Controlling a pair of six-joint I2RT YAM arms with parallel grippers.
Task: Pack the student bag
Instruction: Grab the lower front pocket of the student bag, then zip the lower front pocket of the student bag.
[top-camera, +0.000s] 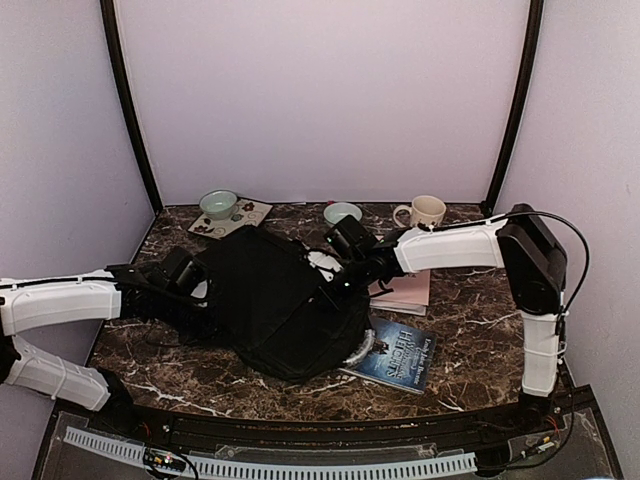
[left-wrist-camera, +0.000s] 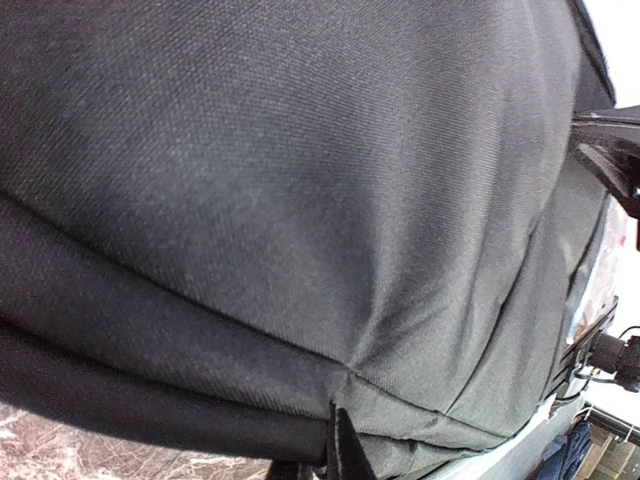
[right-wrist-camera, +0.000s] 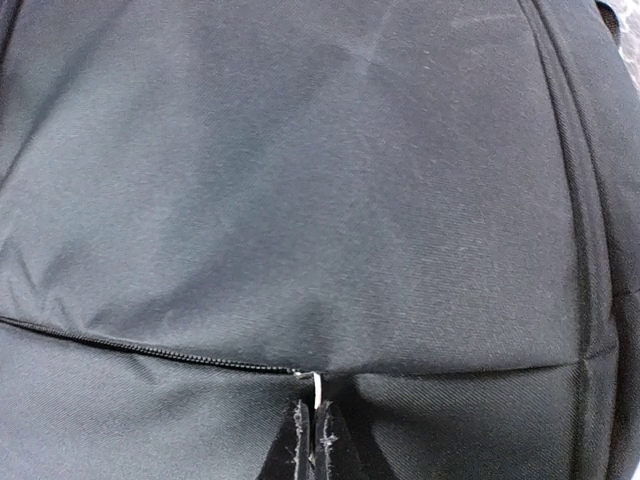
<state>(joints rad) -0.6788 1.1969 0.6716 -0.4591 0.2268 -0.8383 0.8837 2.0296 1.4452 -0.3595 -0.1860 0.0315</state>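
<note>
The left gripper (top-camera: 198, 285) meets the left edge of the student bag (top-camera: 280, 305). In its wrist view its dark fingers (left-wrist-camera: 347, 450) are drawn together on a pucker of the black fabric, so it is clamped on the cloth, with the bag's body swelling away ahead of the fingertips and filling nearly the whole view. Beyond this gripper, toward the back wall, a green bowl (top-camera: 218, 205) sits on a patterned mat (top-camera: 250, 213). The bag lies flat in the middle of the marble table (top-camera: 470, 330), stretched between the two grippers. The right gripper (top-camera: 333, 275) comes onto the bag's upper right edge. In its wrist view its fingers (right-wrist-camera: 300, 440) are pressed almost together on a small pale zipper pull (right-wrist-camera: 316, 388), and the zipper line (right-wrist-camera: 140, 348) runs off to the left of the fingertips. Behind that gripper stands a pale blue bowl (top-camera: 342, 212), and further right a cream mug (top-camera: 425, 212). Just under the right forearm lies a pink book (top-camera: 408, 292), and nearer the arm bases a blue book (top-camera: 398, 355) rests with one edge tucked under the bag's lower right corner.
</note>
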